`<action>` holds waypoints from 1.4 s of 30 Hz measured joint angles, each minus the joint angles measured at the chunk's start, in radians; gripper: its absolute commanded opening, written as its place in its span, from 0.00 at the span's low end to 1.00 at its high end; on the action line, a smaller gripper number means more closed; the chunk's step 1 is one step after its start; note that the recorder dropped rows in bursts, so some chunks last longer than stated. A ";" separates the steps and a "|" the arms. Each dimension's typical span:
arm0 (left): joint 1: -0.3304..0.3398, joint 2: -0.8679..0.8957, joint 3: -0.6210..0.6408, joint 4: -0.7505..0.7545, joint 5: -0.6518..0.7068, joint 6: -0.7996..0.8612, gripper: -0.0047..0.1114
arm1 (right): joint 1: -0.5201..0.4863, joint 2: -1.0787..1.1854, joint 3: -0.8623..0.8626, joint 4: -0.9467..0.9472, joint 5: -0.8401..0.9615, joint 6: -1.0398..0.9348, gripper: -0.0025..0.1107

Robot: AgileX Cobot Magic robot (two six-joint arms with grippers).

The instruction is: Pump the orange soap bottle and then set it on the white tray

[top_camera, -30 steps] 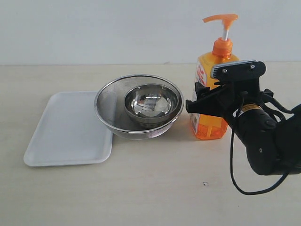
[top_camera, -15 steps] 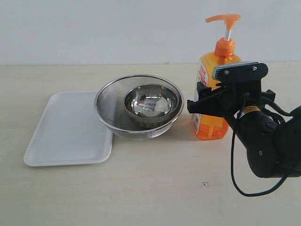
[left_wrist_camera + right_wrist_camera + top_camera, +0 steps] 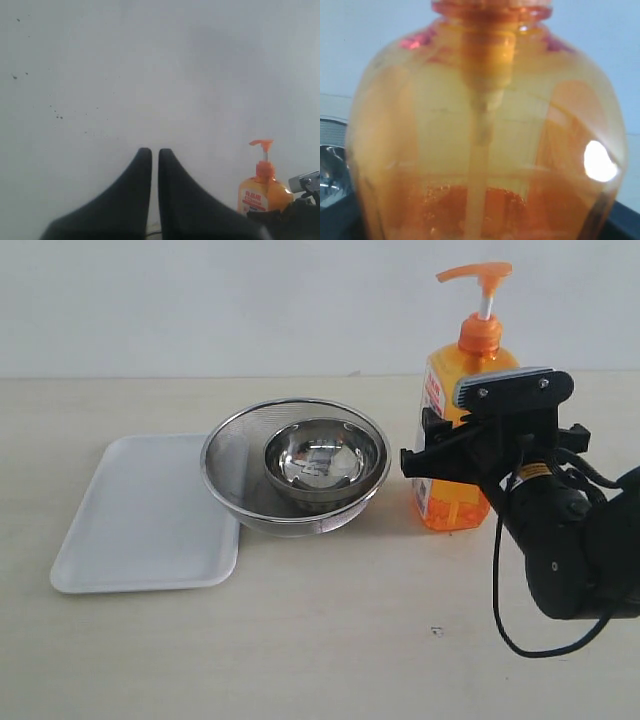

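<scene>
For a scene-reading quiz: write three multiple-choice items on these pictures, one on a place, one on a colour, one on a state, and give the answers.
1. In the exterior view the orange soap bottle is:
A. on the white tray
B. inside the mesh strainer
C. right of the mesh strainer, off the tray

2. The pump head is:
A. green
B. orange
C. black

3. The left pincer is:
A. wide open
B. shut, empty
C. shut on the tray

Answers:
1. C, the strainer sits between the bottle and the tray.
2. B, the head matches the bottle's body.
3. B, its fingers nearly meet with nothing between them.
</scene>
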 measured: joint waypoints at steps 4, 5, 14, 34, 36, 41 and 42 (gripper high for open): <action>0.000 0.000 0.000 0.000 0.000 0.000 0.08 | 0.000 -0.114 0.004 0.006 0.035 -0.022 0.02; 0.000 0.000 0.000 0.000 0.000 0.000 0.08 | 0.000 -0.134 0.004 0.006 0.043 -0.030 0.02; 0.000 0.000 0.000 0.000 0.000 0.000 0.08 | 0.000 -0.320 -0.057 -0.035 0.261 -0.096 0.02; 0.000 0.000 0.000 0.000 0.000 0.000 0.08 | 0.202 -0.331 -0.350 -0.090 0.530 -0.167 0.02; 0.000 0.000 0.000 0.000 0.000 0.000 0.08 | 0.231 -0.331 -0.374 -0.089 0.545 -0.167 0.02; 0.000 0.000 0.000 0.000 0.000 0.000 0.08 | 0.300 -0.325 -0.445 -0.089 0.586 -0.173 0.02; 0.000 0.000 0.000 0.000 0.000 0.000 0.08 | 0.314 -0.315 -0.464 -0.089 0.588 -0.173 0.02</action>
